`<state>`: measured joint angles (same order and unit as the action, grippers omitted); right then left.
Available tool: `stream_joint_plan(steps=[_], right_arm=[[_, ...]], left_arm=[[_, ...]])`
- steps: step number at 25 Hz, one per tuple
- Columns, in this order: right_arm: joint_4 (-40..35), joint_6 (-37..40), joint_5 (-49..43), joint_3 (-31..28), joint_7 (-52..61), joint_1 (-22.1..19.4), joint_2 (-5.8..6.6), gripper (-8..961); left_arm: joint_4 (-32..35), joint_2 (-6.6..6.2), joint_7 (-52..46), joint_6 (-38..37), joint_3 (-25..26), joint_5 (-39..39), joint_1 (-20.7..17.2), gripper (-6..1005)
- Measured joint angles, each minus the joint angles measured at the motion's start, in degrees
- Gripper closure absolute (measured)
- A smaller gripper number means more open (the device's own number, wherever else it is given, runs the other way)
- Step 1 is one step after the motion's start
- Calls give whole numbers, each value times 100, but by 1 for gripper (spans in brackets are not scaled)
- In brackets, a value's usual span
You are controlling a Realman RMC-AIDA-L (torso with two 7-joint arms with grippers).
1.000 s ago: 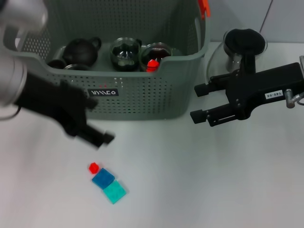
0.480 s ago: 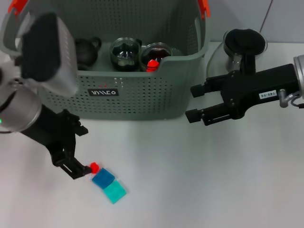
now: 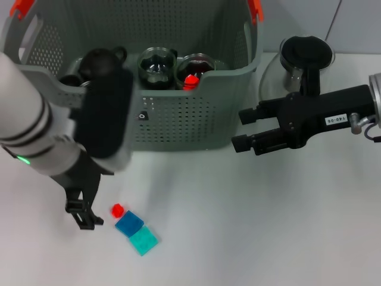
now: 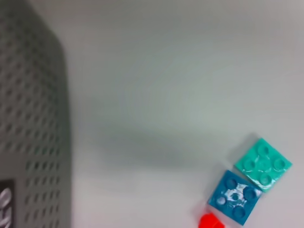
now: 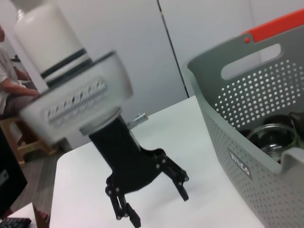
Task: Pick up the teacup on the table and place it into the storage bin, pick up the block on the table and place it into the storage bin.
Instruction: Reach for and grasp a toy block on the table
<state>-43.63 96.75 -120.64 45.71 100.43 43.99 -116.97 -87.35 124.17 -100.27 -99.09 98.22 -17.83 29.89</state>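
From the head view, the left end effector (image 3: 83,213) hovers low above the tabletop (image 3: 250,232) just beside the small red block (image 3: 117,210), holding nothing, while the right end effector (image 3: 244,129), open and empty, hovers well away by the perforated plastic storage bin (image 3: 190,113). The left wrist view shows the studded blue brick (image 4: 235,196) touching the red block, the teal brick (image 4: 262,163) beyond. The right wrist view shows the left fingers (image 5: 183,187) spread apart

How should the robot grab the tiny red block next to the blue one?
Probably from straight above, pinching the red block across its two free sides. It is small and low on the table, and the blue block sits right against one corner, so fingers should avoid that side. The left gripper is open beside it already; the right gripper hovers by the storage bin.
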Motion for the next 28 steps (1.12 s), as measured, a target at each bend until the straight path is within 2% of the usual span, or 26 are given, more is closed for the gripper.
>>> stream_joint_plan(steps=[3,13,21,28], right_arm=[[33,36,6,-69,105,-20,10,117],[58,37,49,-204,200,-24,9,118],[118,46,60,-262,168,-49,19,118],[118,62,60,-282,157,-120,25,119]], left_arm=[[46,2,111,131,-443,62,-41,76],[193,18,264,201,-1257,37,-62,87],[484,39,315,434,-1627,-83,78,97],[793,37,313,520,-1686,-308,308,105]])
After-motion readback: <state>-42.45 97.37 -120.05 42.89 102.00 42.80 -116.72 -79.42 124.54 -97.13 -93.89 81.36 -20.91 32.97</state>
